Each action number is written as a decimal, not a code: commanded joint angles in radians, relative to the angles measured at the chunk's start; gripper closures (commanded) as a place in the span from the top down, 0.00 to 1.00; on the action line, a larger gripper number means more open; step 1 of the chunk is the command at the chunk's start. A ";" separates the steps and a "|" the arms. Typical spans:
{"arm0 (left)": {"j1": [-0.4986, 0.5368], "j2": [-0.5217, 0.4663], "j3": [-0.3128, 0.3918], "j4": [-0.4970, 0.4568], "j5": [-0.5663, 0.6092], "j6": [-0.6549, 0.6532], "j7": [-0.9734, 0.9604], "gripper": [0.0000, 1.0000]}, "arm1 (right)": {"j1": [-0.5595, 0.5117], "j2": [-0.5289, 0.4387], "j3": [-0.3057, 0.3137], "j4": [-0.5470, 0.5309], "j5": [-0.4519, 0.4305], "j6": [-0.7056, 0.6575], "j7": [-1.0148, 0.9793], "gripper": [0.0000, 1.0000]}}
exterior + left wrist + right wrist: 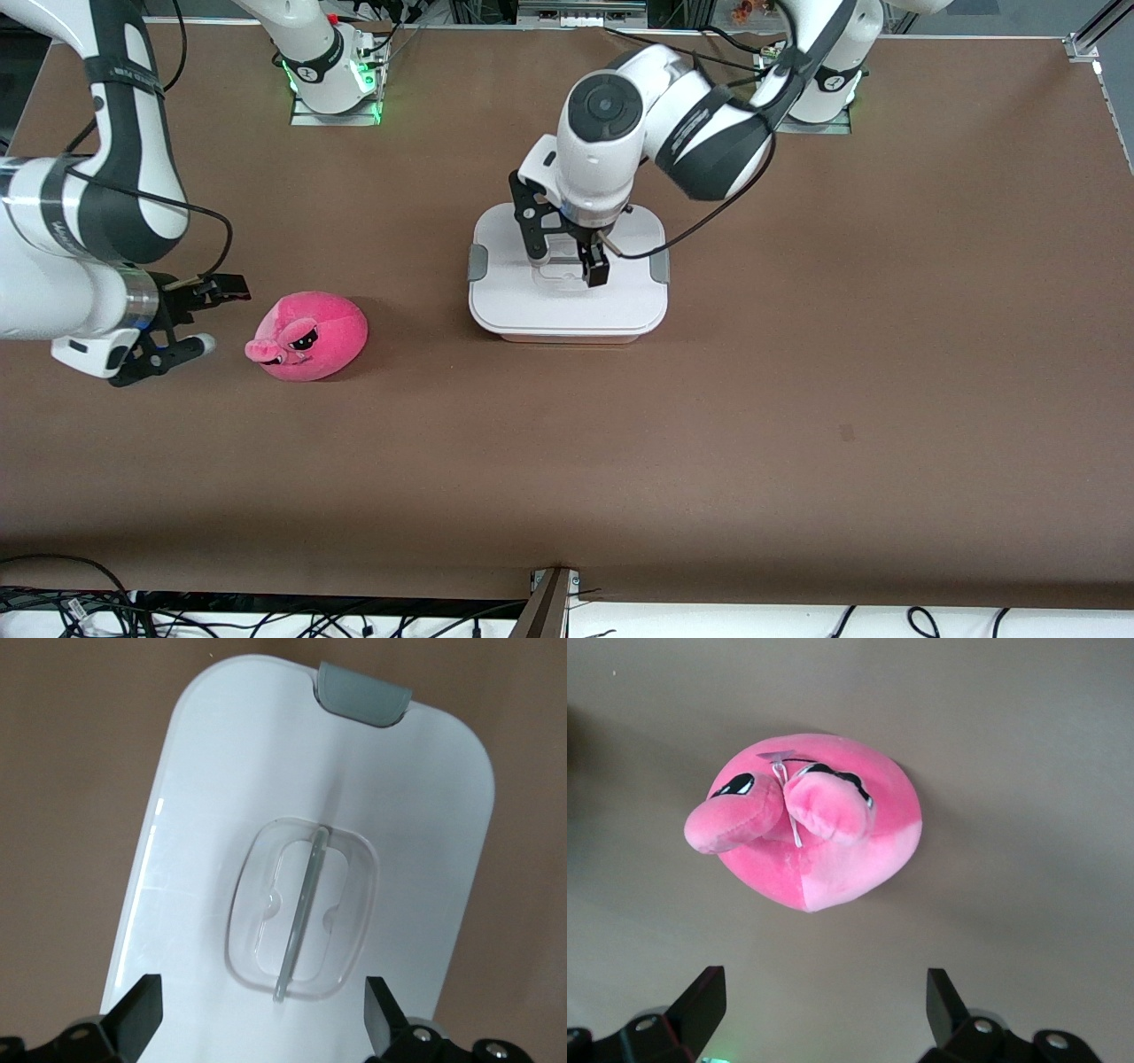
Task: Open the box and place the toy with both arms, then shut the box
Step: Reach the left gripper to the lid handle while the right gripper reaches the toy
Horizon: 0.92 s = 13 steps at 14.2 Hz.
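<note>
Left gripper (567, 257): hangs over the middle of the box lid, fingers (137, 1014) spread apart and gripping nothing; in the left wrist view the clear handle sits between the two finger tips
Right gripper (208, 316): raised, to the side of the toy at the right arm's end of the surface, fingers (700, 997) released and wide, nothing between them; the toy lies ahead of the tips, apart from them
Box (567, 275): rests on the brown surface (797, 372) near its middle, closed, directly under the left gripper; well apart from the toy
Box looks: rounded-rectangular tub, flat white lid (221, 771), a grey clip (363, 695) on each short side, only a thin strip of the tub's wall showing below the lid's near edge
Handle (301, 908): clear recessed well in the lid's centre with a thin bar across it, lying flat
Toy (308, 337): sits on the surface between the right gripper and the box, closer to the gripper and a little nearer the front camera than the box
Toy looks: round bright-pink plush, lighter pink patch on one side, protruding snout, black sunglasses-like eyes; the snout points toward the right gripper
</note>
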 commanded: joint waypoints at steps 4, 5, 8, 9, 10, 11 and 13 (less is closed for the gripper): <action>-0.031 0.020 0.009 -0.072 0.033 0.073 0.045 1.00 | 0.005 -0.023 0.054 -0.164 0.019 0.195 -0.060 1.00; -0.033 0.023 0.009 -0.080 0.052 0.089 0.050 1.00 | 0.005 -0.023 0.062 -0.182 0.019 0.218 -0.060 1.00; -0.041 0.024 0.009 -0.080 0.063 0.094 0.052 0.64 | 0.005 -0.019 0.062 -0.224 0.013 0.266 -0.075 1.00; -0.041 0.021 0.007 -0.080 0.063 0.088 0.052 0.50 | 0.005 -0.019 0.062 -0.239 0.010 0.287 -0.080 1.00; -0.041 0.021 0.007 -0.079 0.063 0.084 0.050 0.42 | 0.006 -0.017 0.062 -0.248 0.010 0.301 -0.091 1.00; -0.041 0.021 0.009 -0.079 0.063 0.083 0.050 0.31 | 0.006 -0.014 0.062 -0.253 0.011 0.319 -0.100 1.00; -0.038 0.021 0.007 -0.080 0.062 0.081 0.052 0.11 | 0.006 0.016 0.063 -0.250 0.011 0.383 -0.105 1.00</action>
